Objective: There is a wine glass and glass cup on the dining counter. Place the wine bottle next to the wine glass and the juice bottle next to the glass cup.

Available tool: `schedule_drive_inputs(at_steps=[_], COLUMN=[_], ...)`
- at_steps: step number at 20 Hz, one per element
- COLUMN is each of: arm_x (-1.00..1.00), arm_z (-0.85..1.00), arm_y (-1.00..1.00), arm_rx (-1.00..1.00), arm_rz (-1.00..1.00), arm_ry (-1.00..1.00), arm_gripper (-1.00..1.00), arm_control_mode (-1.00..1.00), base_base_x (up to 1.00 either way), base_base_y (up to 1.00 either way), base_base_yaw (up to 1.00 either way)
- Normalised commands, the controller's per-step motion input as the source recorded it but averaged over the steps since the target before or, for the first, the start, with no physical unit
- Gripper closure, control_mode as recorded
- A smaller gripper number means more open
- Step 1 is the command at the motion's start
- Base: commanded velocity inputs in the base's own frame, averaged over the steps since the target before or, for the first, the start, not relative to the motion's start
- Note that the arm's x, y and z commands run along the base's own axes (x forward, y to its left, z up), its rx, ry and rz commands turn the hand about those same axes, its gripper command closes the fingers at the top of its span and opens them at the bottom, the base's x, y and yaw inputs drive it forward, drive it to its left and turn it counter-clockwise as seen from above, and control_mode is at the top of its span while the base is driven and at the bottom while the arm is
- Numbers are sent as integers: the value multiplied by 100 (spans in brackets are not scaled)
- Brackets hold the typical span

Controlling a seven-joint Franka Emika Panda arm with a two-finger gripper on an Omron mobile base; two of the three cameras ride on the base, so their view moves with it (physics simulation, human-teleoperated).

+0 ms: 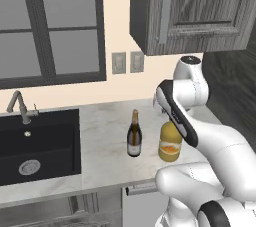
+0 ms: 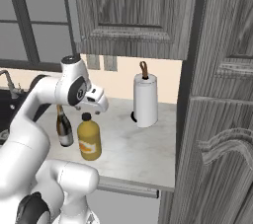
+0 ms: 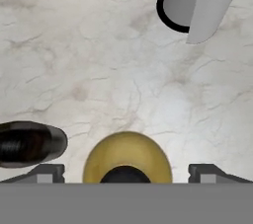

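On the marble counter, the gripper hangs wide open, empty, above the juice bottle; wine bottle just beside, bare marble beyond.

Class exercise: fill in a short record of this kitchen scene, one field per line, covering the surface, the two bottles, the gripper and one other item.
surface: marble counter with black sink
wine bottle: upright, between sink and juice bottle
juice bottle: upright, beside the wine bottle, apart from it
gripper: open, above the juice bottle's cap, holding nothing
other item: paper towel roll, upright near the wall
task state: neither bottle lifted yet
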Motion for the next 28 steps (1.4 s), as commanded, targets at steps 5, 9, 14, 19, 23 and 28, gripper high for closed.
schedule_drive_inputs(at_steps=[5,9,14,19,23,28], arm_x=[-16,-12,-1,3,-1,-2], arm_z=[-7,-10,-7,-12,-6,-7], arm_y=[0,0,0,0,0,0], arm_rx=[0,0,0,0,1,4], arm_rz=[-9,-9,-8,-4,-3,-5], arm_ry=[0,0,0,0,0,3], arm_gripper=[-100,-100,-100,-100,-100,-100], arm_control_mode=[-100,-100,-100,-100,-100,-100], base_base_x=[0,0,0,0,0,0], base_base_y=[0,0,0,0,0,0], base_base_yaw=[0,0,0,0,0,0])
